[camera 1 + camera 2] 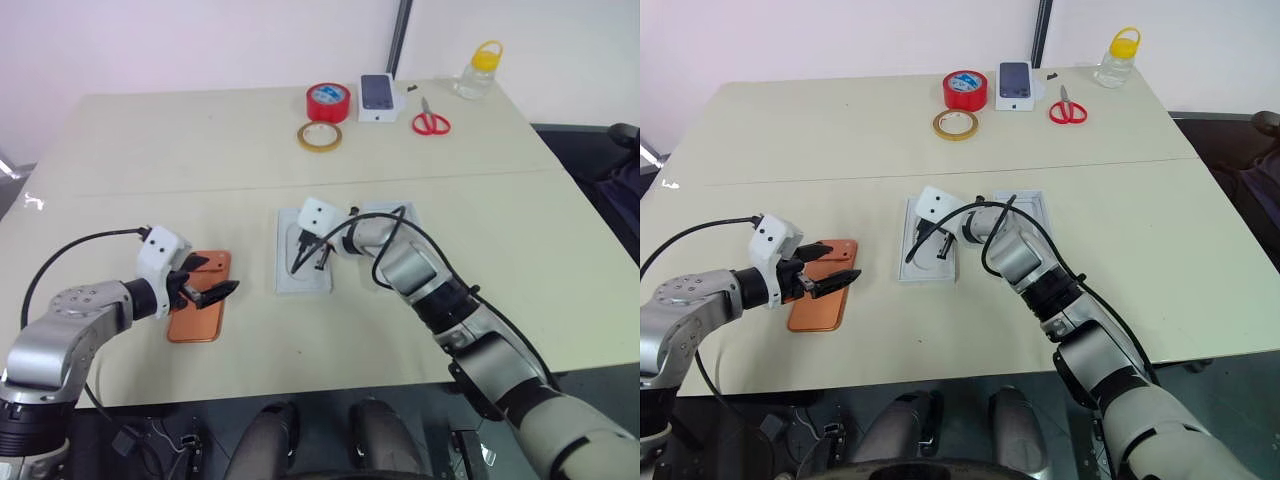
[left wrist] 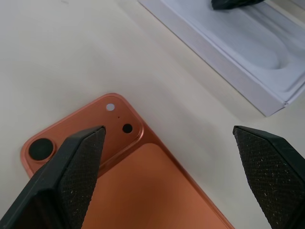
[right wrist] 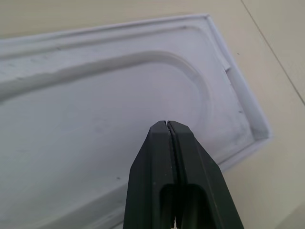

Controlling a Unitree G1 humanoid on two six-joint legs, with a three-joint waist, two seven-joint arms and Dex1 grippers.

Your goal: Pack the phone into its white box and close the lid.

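Left wrist view: phone (image 2: 157, 191) cut off, left end effector (image 2: 176, 176) spread, empty; right end effector (image 3: 167, 125) closed, empty.

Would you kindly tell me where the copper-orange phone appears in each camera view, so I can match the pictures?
Left eye view: the phone lies lower left, under the left gripper.
Right eye view: lower left again.
Left wrist view: lower half, camera corner between the open jaws.
Right wrist view: not in it.
Shared landmark: the white insert with oval recess, in all four views.
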